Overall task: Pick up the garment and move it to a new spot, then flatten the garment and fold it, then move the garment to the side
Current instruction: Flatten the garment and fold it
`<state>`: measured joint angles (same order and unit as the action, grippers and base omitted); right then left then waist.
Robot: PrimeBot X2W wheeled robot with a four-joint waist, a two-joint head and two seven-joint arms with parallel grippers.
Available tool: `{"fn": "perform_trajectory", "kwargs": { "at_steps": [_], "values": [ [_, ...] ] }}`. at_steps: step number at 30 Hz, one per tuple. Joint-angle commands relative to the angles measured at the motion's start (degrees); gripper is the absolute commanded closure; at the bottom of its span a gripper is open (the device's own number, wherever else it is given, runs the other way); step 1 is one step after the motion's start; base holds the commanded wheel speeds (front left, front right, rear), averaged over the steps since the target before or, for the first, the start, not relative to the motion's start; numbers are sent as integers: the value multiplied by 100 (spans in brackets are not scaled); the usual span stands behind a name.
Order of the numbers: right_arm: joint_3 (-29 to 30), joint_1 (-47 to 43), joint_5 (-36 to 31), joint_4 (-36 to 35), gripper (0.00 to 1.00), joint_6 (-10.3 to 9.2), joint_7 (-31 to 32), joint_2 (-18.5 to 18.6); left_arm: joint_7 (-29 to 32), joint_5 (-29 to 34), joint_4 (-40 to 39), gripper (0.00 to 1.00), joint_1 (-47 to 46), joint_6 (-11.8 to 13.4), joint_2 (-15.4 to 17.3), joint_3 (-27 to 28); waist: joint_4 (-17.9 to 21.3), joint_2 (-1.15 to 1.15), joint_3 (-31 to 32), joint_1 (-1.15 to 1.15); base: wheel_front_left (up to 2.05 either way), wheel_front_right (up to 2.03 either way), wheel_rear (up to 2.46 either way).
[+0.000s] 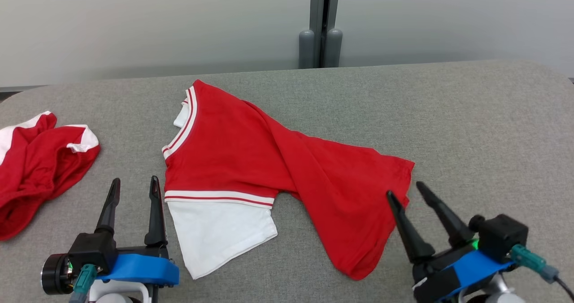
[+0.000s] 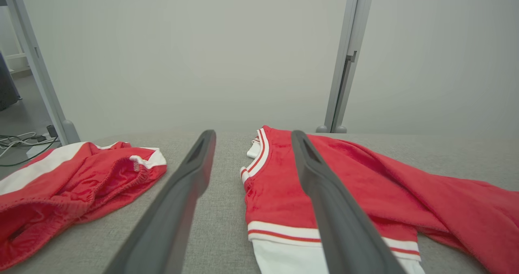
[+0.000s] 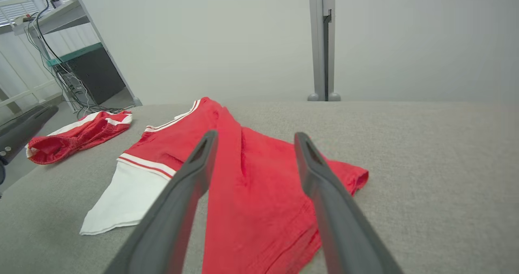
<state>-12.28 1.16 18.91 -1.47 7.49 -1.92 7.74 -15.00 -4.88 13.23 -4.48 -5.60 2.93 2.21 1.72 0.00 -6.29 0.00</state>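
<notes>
Head view puts the garment [image 1: 251, 159], a red shirt with striped trim and a white sleeve [image 1: 219, 231], near the middle of the desk [image 1: 471, 128]. It is twisted on itself, with the collar [image 1: 181, 128] at ten o'clock and the hem corner [image 1: 401, 168] out at four o'clock. It lies limp, one half lapped over the other, so I judge it light, soft and floppy. It would sag and drag from any single hold, and a pinch should catch an edge rather than the flat middle. The best holds look like that hem corner and the shoulder by the sleeve.

My right pincer [image 1: 404, 188] has its fingers spread, tips over the hem corner, clamping nothing. My left pincer [image 1: 134, 179], at seven o'clock from the shirt, is also spread wide and empty, just beside the white sleeve. A second red garment [image 1: 36, 168] lies crumpled at nine o'clock, well apart.
</notes>
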Motion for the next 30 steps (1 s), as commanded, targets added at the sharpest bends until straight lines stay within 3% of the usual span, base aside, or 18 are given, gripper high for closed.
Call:
{"fn": "perform_trajectory", "kwargs": {
  "at_steps": [1, 7, 13, 30],
  "values": [
    [37, 84, -62, -41, 0, 1, -33, 40, -27, 32, -5, 0, -63, -2, -6, 3, -6, 0, -1, 0, 0, 0, 0],
    [466, 606, -321, -81, 0, 1, 53, 297, -27, 33, 3, 0, -91, -6, -6, -7, -64, 0, -33, 0, 0, 0, 0],
    [700, 1153, -562, 321, 0, 1, 101, 458, -27, 32, -13, 0, -167, -10, -6, -53, -204, 0, -132, 0, 0, 0, 0],
    [838, 1947, -736, 3225, 0, 1, -308, 440, -27, -58, 58, 0, -447, -20, -7, -197, -665, 0, -552, 0, 0, 0, 0]
  ]
}}
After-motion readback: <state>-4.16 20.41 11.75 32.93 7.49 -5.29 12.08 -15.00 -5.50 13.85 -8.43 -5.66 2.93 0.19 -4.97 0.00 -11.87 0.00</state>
